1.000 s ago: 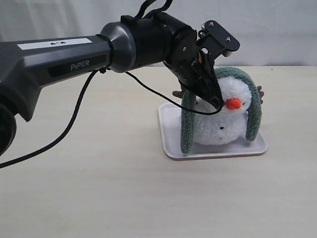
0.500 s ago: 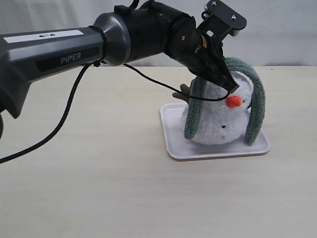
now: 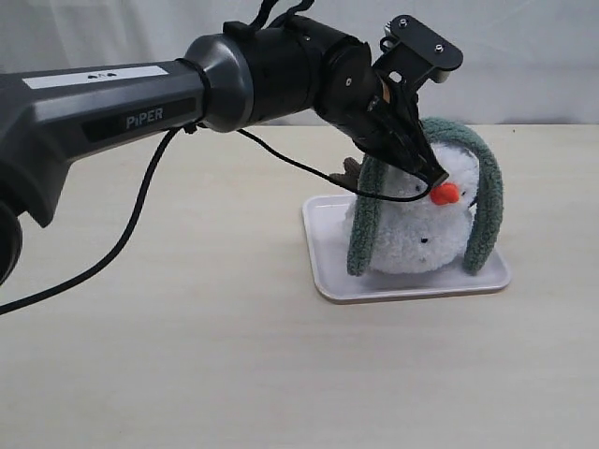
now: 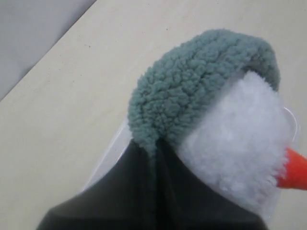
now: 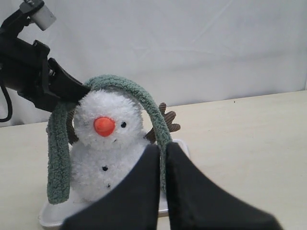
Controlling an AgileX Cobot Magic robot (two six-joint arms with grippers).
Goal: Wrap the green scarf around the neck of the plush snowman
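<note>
The plush snowman (image 3: 416,234) stands on a white tray (image 3: 323,267), orange nose toward the camera. The green scarf (image 3: 485,187) arches over the top of its head, with one end hanging down each side to the tray. My left gripper (image 3: 432,176) is shut on the scarf (image 4: 192,81) at the head's upper left, just above the nose; its tips (image 4: 153,143) pinch the fabric. In the right wrist view the scarf (image 5: 129,88) and snowman (image 5: 108,153) stand some way beyond my right gripper (image 5: 162,148), whose fingers are shut with only a slit between them. It is out of the exterior view.
The tray sits on a pale wooden table (image 3: 187,355) with a white backdrop behind. The left arm's black cable (image 3: 309,173) loops down in front of the snowman's face. Brown twig arms (image 5: 165,117) stick out behind the scarf.
The left gripper carried its pinch of scarf up and to the right over the head, then settled slightly lower. The scarf's arch shifted right with it.
</note>
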